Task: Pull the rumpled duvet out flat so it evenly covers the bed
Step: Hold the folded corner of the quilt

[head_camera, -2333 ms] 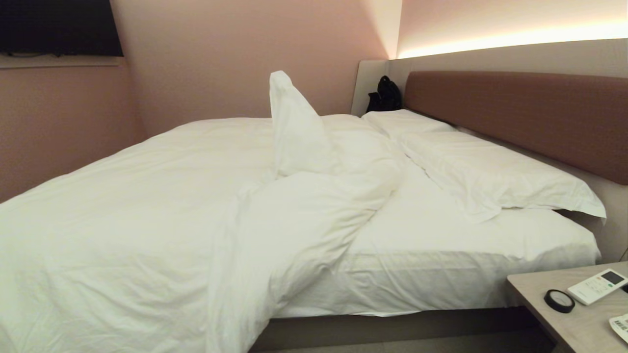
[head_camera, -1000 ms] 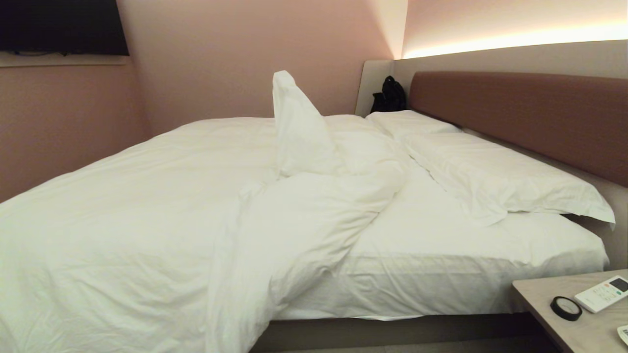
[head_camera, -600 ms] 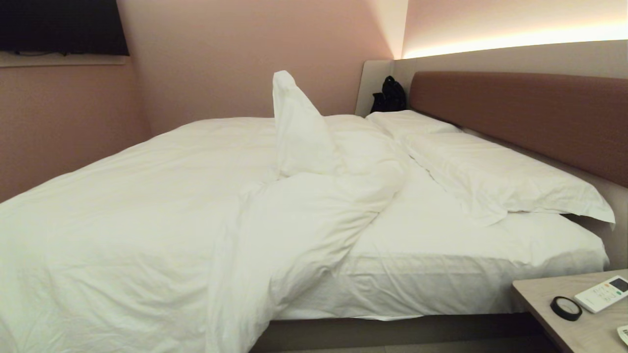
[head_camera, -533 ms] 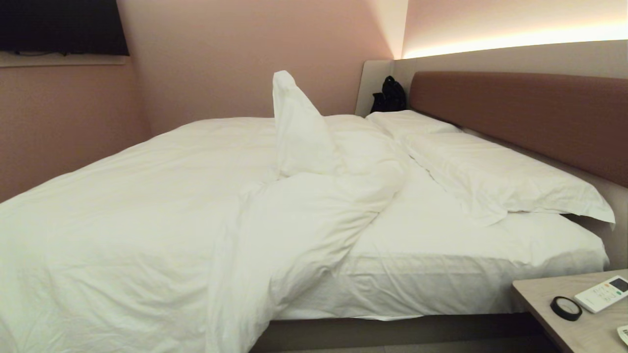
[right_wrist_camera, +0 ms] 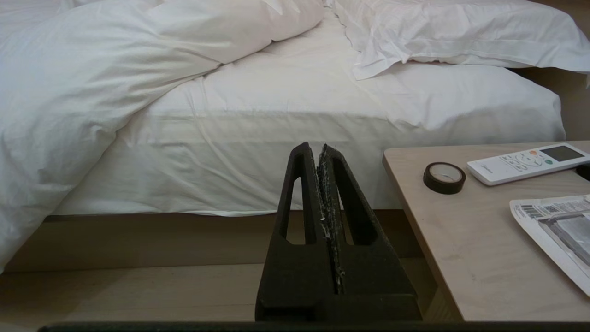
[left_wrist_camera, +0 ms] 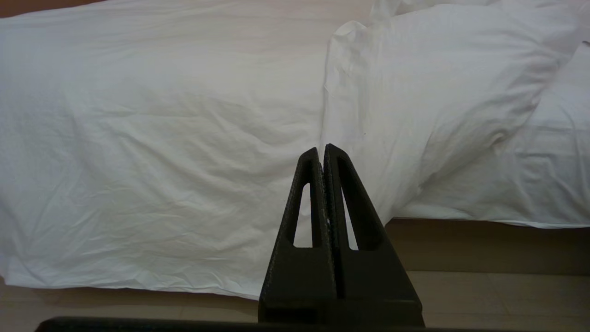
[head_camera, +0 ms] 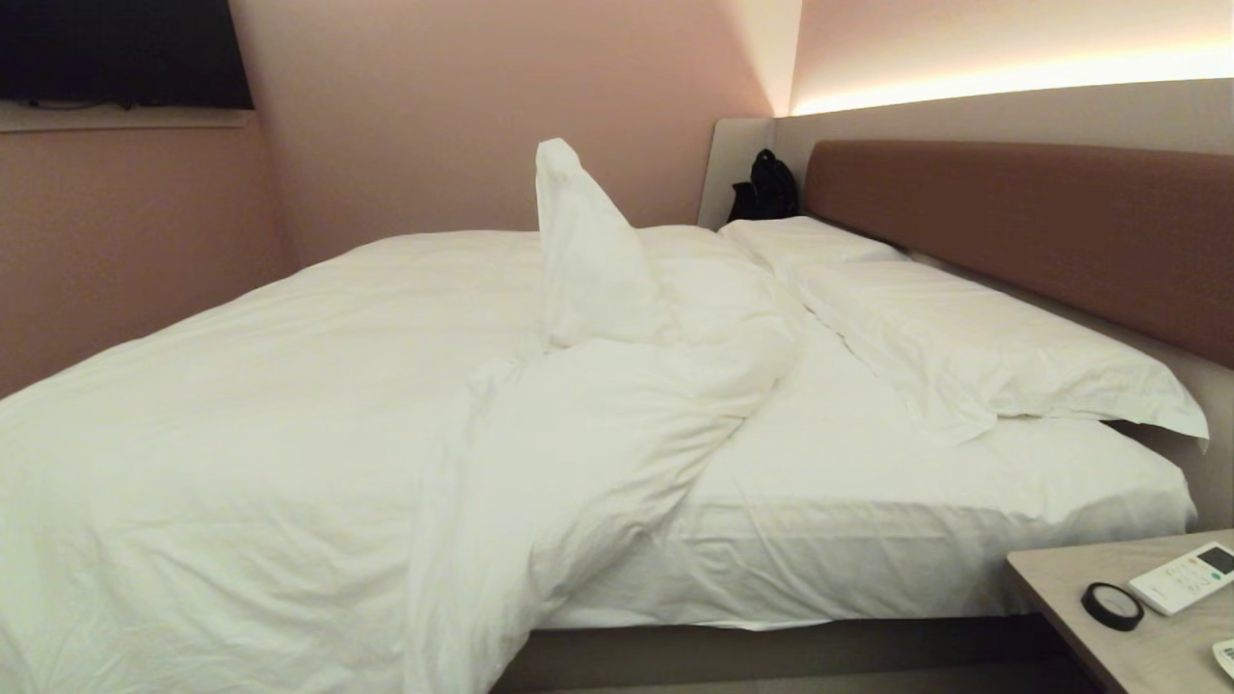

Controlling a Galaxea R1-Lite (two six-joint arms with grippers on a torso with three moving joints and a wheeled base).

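Head view: the duvet [head_camera: 289, 405] is seen bunched toward the foot of the bed [head_camera: 868, 501], one corner peaked upright. It is judged soft, bulky and yielding; the folded-back edge beside the bare sheet [head_camera: 848, 453] is best pinched. Both the left pincer [left_wrist_camera: 321, 150] and right pincer [right_wrist_camera: 315, 148] are pressed together, empty, short of the bed.

Creased matt cotton duvet [head_camera: 289, 434], padded headboard [head_camera: 1012, 231]

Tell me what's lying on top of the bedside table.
On the table: a roll of dark tape, a white remote, and a printed packet at the edge. A dark item beside the remote is cut off, unidentifiable.
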